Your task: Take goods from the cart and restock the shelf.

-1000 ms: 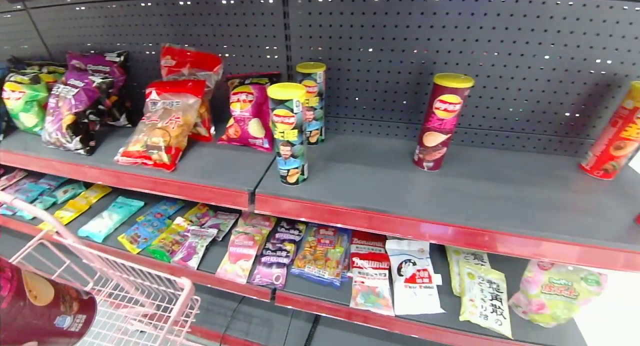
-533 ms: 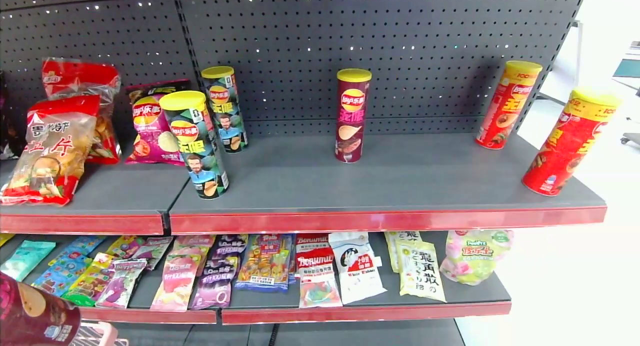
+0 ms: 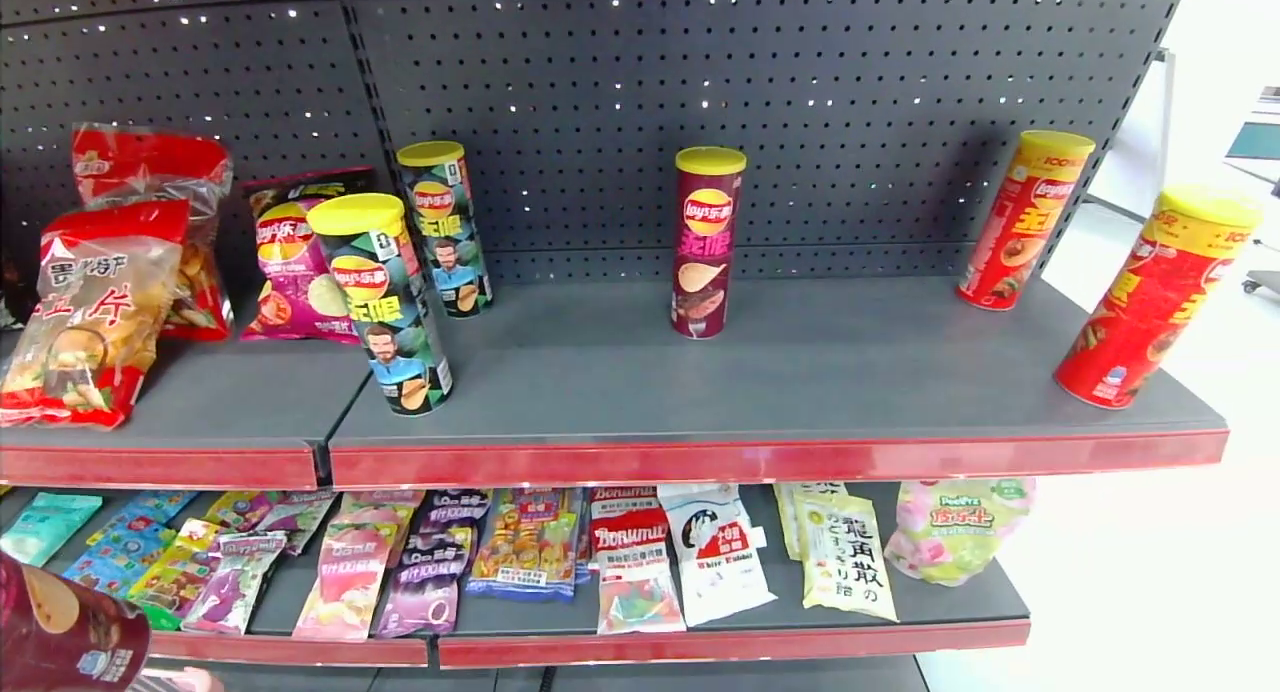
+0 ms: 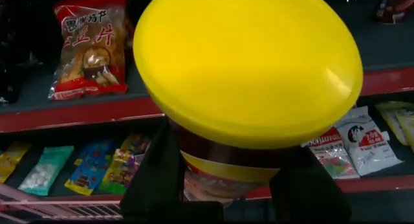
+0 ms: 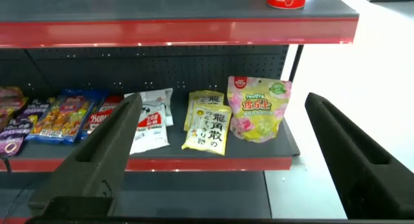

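Observation:
A maroon chips can with a yellow lid point(image 4: 249, 62) sits between the black fingers of my left gripper point(image 4: 226, 185), which is shut on it. In the head view the same can point(image 3: 60, 632) is low at the left corner, in front of the lower shelf. A matching maroon can point(image 3: 706, 242) stands upright mid-way along the upper shelf point(image 3: 760, 462). A sliver of the pink cart point(image 3: 190, 680) peeks in at the bottom edge. My right gripper point(image 5: 223, 101) is open with nothing in it, facing the lower shelf point(image 5: 194, 164).
Two patterned cans point(image 3: 380, 302) point(image 3: 443, 230) stand left of the maroon one; two red cans point(image 3: 1020, 220) point(image 3: 1155, 297) stand at the right end. Snack bags point(image 3: 90, 312) fill the left section. Bare shelf surface lies on both sides of the maroon can. Flat packets point(image 3: 630, 562) cover the lower shelf.
The head camera has panned right, so the shelf's right end came into view and the cart slid almost out. The held can stays at the lower left corner.

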